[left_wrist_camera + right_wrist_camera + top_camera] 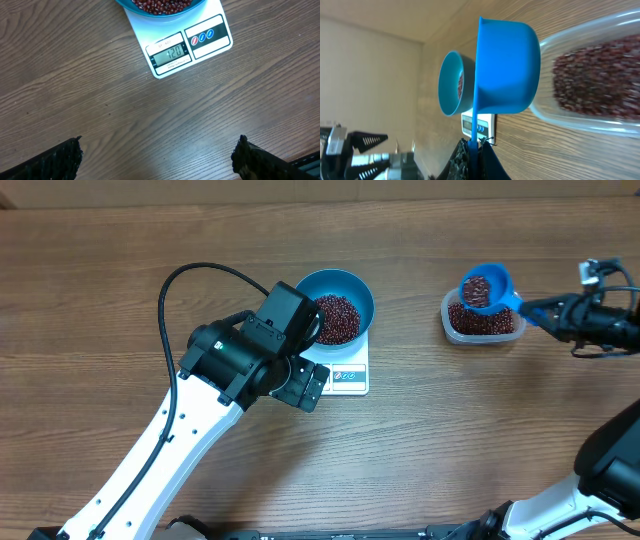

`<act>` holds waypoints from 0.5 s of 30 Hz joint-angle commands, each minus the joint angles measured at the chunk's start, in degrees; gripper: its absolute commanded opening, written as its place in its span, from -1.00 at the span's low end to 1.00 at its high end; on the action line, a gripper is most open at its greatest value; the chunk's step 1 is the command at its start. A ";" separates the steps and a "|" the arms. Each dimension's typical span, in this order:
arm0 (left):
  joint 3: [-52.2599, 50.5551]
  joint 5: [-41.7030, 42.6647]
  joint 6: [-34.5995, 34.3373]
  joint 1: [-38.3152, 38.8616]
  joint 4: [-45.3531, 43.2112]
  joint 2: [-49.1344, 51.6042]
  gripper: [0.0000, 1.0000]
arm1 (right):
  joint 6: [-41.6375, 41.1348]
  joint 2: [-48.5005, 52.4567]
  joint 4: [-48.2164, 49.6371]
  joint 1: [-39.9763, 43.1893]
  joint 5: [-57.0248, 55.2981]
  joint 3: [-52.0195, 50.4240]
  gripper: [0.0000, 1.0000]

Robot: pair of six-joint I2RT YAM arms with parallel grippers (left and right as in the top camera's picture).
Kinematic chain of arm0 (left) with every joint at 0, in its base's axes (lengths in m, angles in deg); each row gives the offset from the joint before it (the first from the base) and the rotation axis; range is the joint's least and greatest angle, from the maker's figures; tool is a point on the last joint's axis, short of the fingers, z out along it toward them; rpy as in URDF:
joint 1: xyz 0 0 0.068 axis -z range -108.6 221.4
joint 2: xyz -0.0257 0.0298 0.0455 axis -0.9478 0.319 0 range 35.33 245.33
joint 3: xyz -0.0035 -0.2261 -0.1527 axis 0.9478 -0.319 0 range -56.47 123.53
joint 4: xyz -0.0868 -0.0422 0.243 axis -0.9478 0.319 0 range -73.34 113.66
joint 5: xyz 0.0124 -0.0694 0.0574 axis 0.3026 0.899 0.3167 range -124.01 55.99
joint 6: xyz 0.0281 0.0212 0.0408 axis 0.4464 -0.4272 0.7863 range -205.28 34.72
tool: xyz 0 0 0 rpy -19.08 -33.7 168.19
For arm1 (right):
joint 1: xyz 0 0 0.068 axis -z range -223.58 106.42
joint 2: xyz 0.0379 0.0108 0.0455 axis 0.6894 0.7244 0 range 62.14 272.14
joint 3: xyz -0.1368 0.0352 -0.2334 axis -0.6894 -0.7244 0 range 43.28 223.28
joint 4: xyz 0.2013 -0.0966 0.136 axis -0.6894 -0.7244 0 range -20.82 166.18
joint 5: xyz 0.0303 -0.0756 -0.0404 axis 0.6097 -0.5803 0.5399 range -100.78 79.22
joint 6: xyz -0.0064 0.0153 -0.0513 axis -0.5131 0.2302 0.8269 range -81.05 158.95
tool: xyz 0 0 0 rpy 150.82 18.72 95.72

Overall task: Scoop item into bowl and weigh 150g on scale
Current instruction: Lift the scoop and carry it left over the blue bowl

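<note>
Wood tabletop [450, 440] lies bare around one white square scale [350, 375] carrying one round deep blue bowl [350, 282] of dark red-brown beans [336, 318]. My left gripper [157, 161] hangs spread wide, empty, near the scale's front. My right gripper [553, 311] is pressed onto the handle of one bean-filled blue scoop [486, 288] above one clear rectangular tub [512, 331].

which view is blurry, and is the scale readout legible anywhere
left wrist: sharp, scale digits legible; right wrist: scoop crisp, tub and beans beyond it soft and smeared; overhead: evenly lit, no glare, readout too small to read
</note>
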 commanded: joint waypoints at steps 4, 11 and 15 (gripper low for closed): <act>-0.09 -0.52 -0.42 0.33 -0.07 0.28 0.99 | 2.29 -1.38 0.22 -10.97 3.04 3.93 -0.92; -0.09 -0.52 -0.44 0.33 -0.07 0.28 0.99 | -6.58 -2.01 7.30 -25.05 -1.79 10.95 -0.92; -0.09 -0.52 -0.42 0.33 -0.07 0.28 0.99 | -12.68 -2.01 13.70 -33.79 -10.38 12.00 -0.92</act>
